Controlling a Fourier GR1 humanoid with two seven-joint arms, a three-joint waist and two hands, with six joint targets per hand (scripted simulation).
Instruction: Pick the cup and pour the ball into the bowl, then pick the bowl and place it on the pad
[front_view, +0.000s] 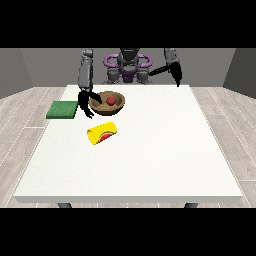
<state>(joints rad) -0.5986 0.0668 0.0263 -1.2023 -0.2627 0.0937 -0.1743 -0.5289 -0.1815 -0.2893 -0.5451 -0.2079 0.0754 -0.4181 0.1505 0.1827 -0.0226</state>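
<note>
A brown bowl (118, 106) stands on the table's far left part, with a red ball (111, 101) inside it. The hand at the view's left (85, 104) is at the bowl's left rim, its black fingers curving down beside and partly around the rim. A yellow cup (102, 133) with a red mark lies on its side in front of the bowl, apart from both hands. A green pad (62, 109) lies at the table's left edge, left of the hand. The hand at the view's right (176, 74) hangs above the table's far right edge, holding nothing.
The white table (150, 150) stretches wide towards the camera and to the right. The robot's torso (128, 67) stands behind the far edge.
</note>
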